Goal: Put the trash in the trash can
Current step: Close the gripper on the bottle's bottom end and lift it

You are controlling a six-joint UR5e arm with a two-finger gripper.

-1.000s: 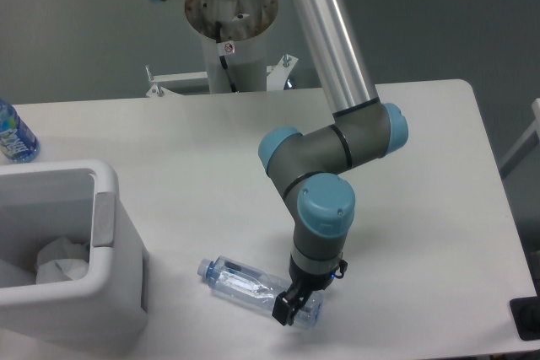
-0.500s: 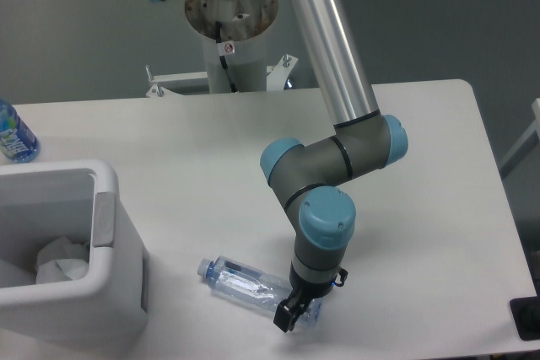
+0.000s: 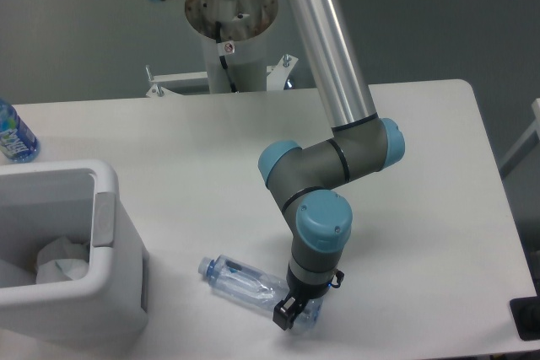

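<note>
Nearest the viewer, the gripper (image 3: 291,316) is lowered onto the base end of the crushed bottle (image 3: 245,282), which lies flat on the table (image 3: 422,208), cap toward the trash can (image 3: 101,250). The fingers appear to straddle it, probably for a grasp; whether they are clenched cannot be told. The trash can already holds crumpled white paper (image 3: 61,260). Farthest left stands an upright blue-labelled bottle (image 3: 13,132).

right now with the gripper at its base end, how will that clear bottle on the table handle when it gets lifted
The clear bottle looks empty, so probably light. Its thin, dented walls may buckle under the gripper. It lies on its side on the table, so it could roll if nudged, and, held near one end, may droop toward its cap.
</note>
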